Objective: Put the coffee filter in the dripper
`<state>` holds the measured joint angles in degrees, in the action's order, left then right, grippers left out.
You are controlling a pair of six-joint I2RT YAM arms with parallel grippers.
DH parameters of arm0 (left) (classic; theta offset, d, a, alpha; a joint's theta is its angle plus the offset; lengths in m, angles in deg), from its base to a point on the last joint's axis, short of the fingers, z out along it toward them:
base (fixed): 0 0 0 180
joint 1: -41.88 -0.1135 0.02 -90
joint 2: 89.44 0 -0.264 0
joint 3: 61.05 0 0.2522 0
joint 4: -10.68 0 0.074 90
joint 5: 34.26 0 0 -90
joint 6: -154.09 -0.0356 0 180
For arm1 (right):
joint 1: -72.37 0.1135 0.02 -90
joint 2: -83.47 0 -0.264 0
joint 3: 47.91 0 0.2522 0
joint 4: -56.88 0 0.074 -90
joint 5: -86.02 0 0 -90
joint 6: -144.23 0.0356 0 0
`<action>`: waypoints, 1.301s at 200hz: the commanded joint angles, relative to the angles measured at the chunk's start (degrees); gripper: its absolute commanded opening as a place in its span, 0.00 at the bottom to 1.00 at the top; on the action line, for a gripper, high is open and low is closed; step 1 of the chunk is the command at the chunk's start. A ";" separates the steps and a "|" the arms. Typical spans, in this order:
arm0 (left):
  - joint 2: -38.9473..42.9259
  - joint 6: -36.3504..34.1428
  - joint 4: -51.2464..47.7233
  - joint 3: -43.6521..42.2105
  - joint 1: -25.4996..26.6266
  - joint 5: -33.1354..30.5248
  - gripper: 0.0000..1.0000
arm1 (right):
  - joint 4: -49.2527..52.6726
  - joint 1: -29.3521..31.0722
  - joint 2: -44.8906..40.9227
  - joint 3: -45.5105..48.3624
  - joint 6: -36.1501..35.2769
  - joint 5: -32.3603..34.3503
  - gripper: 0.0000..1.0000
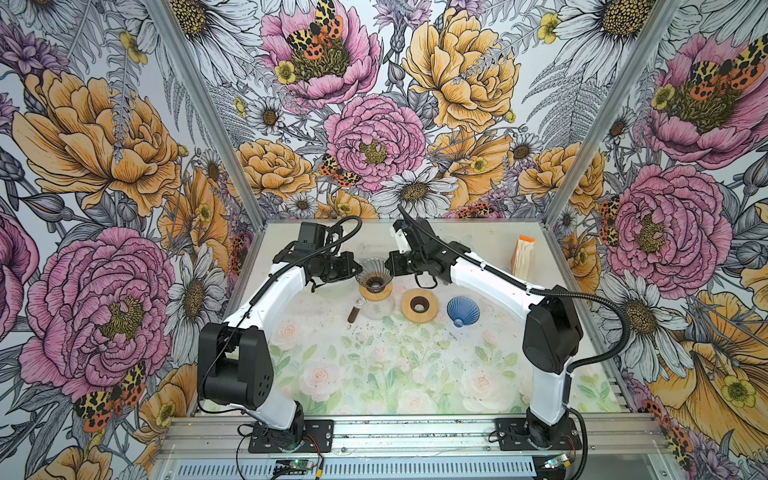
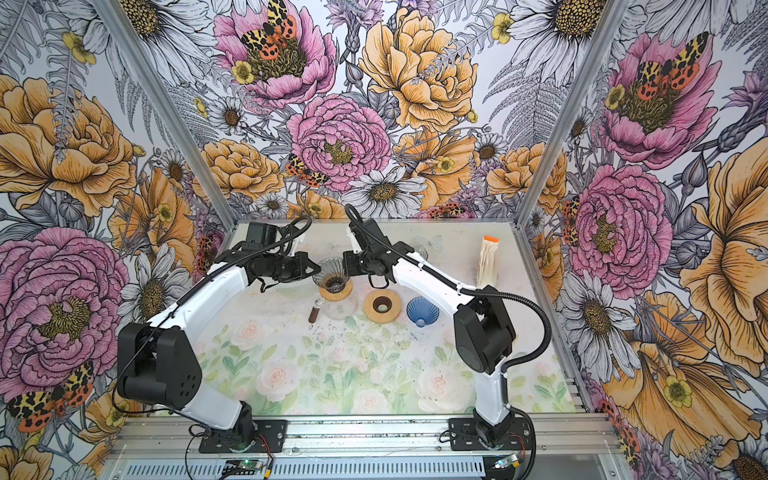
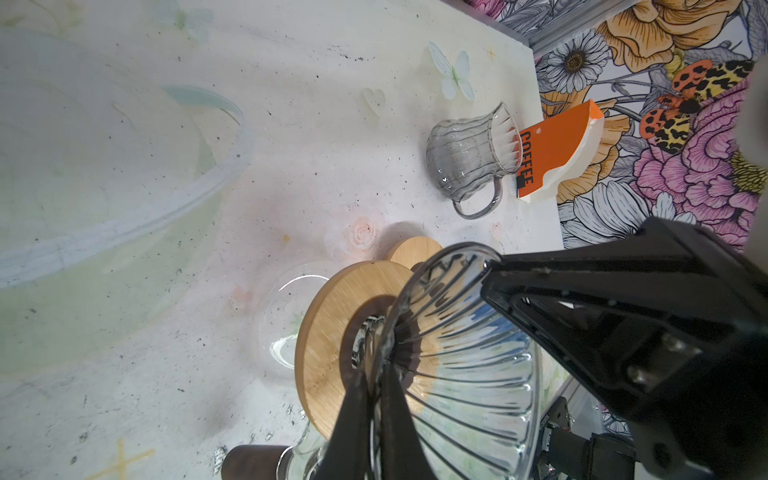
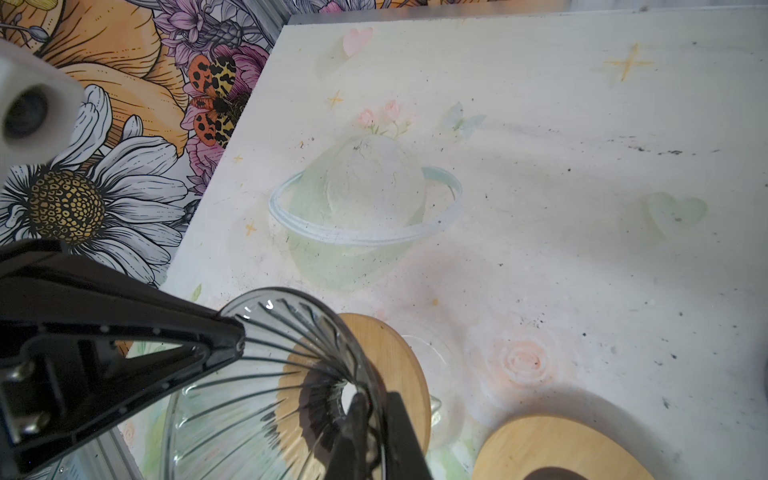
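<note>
We see the clear ribbed glass dripper [image 1: 375, 272] [image 2: 332, 272] at the centre of both top views. It sits in a round wooden collar [image 1: 376, 296] over a clear glass carafe [image 1: 382, 311]; whether it rests on the carafe we cannot tell. The left jaws clamp its rim from the left of the frame, the right jaws the opposite rim. In each wrist view two dark fingers [image 3: 351, 424] [image 4: 403, 436] pinch the glass. The white paper coffee filters, in an orange packet lettered COFFEE [image 1: 524, 259] [image 3: 552, 158], stand at the upper right of the table [image 1: 478, 245], well apart from both jaws, near a grey ribbed glass jug [image 3: 469, 162].
</note>
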<state>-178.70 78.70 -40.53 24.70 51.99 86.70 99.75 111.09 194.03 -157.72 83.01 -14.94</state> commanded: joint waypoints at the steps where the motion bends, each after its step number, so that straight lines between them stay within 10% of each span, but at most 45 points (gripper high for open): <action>1: -0.43 -2.52 -2.36 -2.21 0.79 -4.45 0.03 | 2.83 0.47 1.01 2.51 -0.12 3.14 0.10; 260: -1.49 -3.72 -1.49 -4.93 1.20 -6.53 0.00 | -5.58 1.45 0.44 11.32 -0.28 2.75 0.10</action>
<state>-177.91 78.51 -38.08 22.91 52.69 84.69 87.75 111.81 191.41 -149.20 83.40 -13.60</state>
